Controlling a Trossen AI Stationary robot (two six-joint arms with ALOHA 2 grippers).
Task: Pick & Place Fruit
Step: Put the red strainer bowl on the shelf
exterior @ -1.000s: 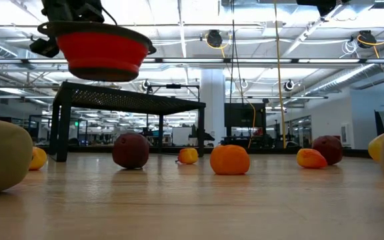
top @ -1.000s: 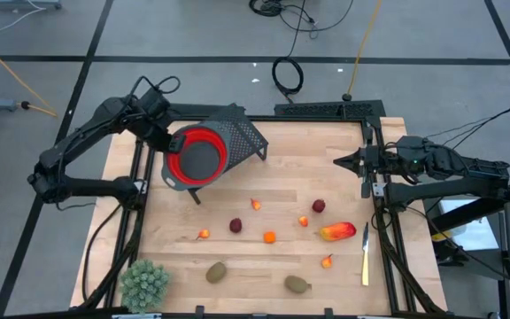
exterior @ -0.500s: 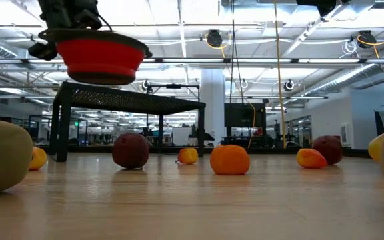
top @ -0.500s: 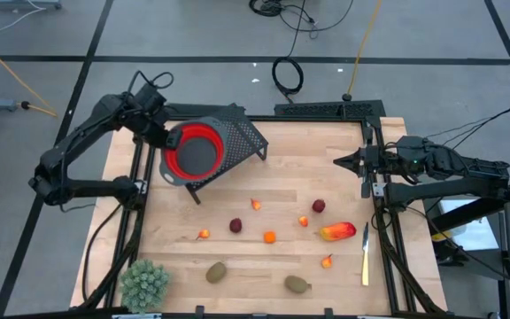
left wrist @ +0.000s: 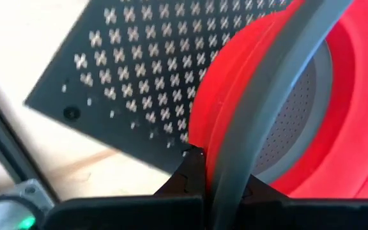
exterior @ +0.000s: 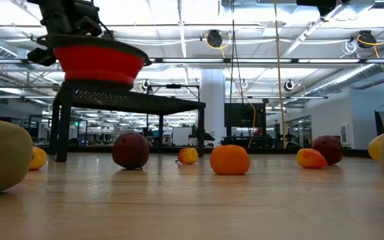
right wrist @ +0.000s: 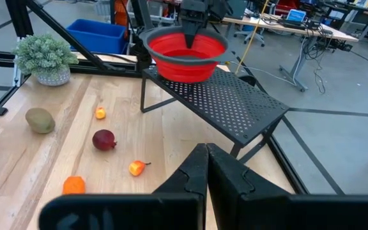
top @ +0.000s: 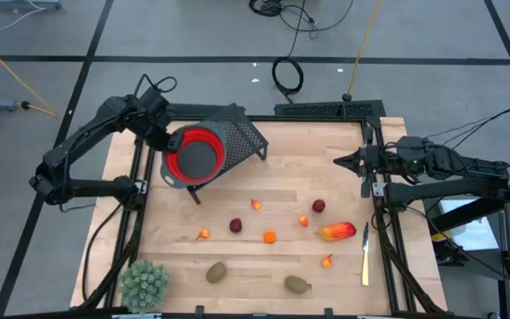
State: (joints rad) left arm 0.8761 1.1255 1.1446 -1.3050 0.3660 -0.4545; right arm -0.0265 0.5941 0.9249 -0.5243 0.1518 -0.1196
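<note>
High view shows you the knife (top: 365, 254); left wrist view shows your left gripper (left wrist: 225, 182) clamping the bowl (left wrist: 312, 96) rim, right gripper (top: 340, 162) closed.

It was a big open lab or workshop: ceiling pipes (exterior: 245, 61) and strip lights overhead, desks (right wrist: 286, 25) with gear behind, cables (top: 288, 75) on a grey tiled floor.

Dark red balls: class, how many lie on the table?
2. One dark red ball lies near the table's middle; the other lies to its right, just above the long red-yellow fruit. None looks hidden.
</note>
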